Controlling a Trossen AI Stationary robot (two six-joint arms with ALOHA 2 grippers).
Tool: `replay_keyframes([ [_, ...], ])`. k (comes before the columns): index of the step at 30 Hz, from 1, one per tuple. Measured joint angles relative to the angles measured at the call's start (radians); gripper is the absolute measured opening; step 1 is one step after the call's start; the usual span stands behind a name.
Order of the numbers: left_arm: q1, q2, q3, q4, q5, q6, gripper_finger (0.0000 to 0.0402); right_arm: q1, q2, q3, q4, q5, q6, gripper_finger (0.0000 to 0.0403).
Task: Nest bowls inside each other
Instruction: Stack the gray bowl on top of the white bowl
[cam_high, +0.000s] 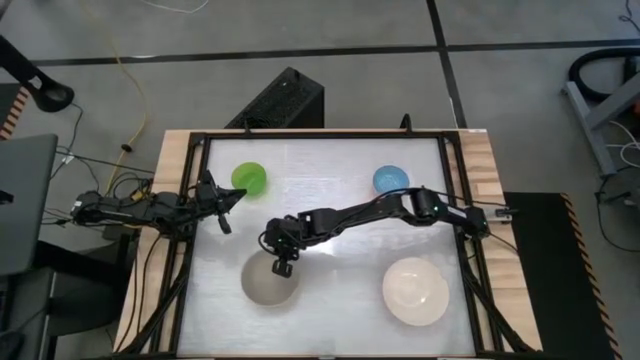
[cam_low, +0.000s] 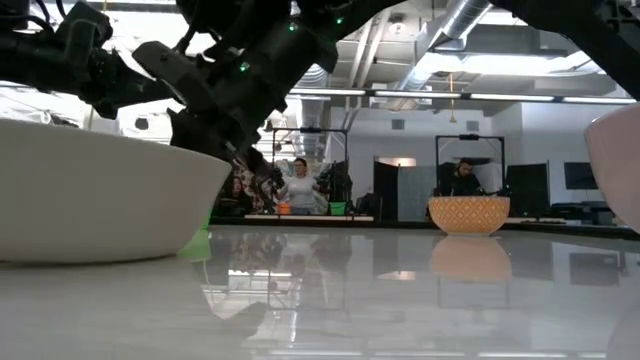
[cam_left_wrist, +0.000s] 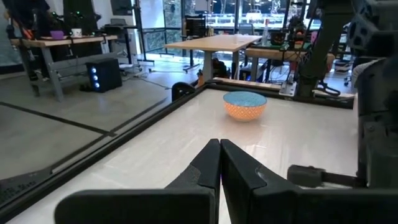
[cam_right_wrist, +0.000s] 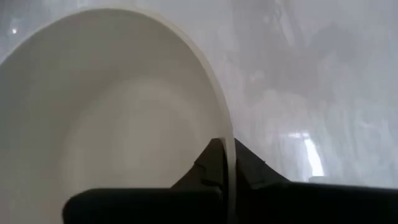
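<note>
Four bowls, all apart on your white desk (cam_high: 330, 210); none nested yet, so the whole job is still ahead.

- Small bright green round bowl (cam_high: 249, 178): upper left of the high view.
- Small light blue round bowl (cam_high: 391, 180): upper right. It sits empty in the left wrist view too.
- Large beige-grey round bowl (cam_high: 262, 285): lower left of centre.
- Large white-cream round bowl (cam_high: 415, 291): lower right.

Your right end effector (cam_high: 283, 266) is at the beige-grey bowl's upper rim. In the right wrist view its fingers are pinched on the rim wall, one inside, one outside. Bowl rests on the desk, not lifted.

Your left end effector (cam_high: 224, 208) hovers just beside the green bowl, fingers pressed together, holding nothing.

My read: first pick just secured; three nestings remain.
</note>
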Motion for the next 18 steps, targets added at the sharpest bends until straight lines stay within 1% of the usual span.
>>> replay_keyframes([
  [2, 0.0, 0.0, 0.0, 0.0, 0.0, -0.005, 0.0, 0.004, -0.024, -0.001, -0.02, 0.003, -0.019, 0.0012],
  [6, 0.0, 0.0, 0.0, -0.001, 0.001, -0.006, 0.0, 0.012, -0.106, -0.002, -0.129, 0.03, -0.042, 0.001],
  [10, 0.0, 0.0, 0.0, -0.006, 0.007, -0.007, 0.0, 0.049, -0.232, -0.022, -0.261, 0.153, -0.033, 0.0009],
  [11, 0.0, 0.0, 0.0, -0.007, 0.007, -0.012, 0.0, 0.059, -0.27, -0.04, -0.287, 0.166, -0.025, 0.0008],
  [13, 0.0, 0.0, 0.0, -0.008, 0.011, -0.015, 0.0, 0.082, -0.351, -0.094, -0.32, 0.191, 0.011, 0.0008],
  [15, 0.0, 0.0, 0.0, -0.007, 0.019, -0.016, 0.0, 0.108, -0.451, -0.178, -0.329, 0.233, 0.073, 0.0008],
  [18, 0.0, 0.0, 0.0, -0.008, 0.022, -0.027, 0.0, 0.158, -0.624, -0.341, -0.326, 0.333, 0.226, 0.0008],
])
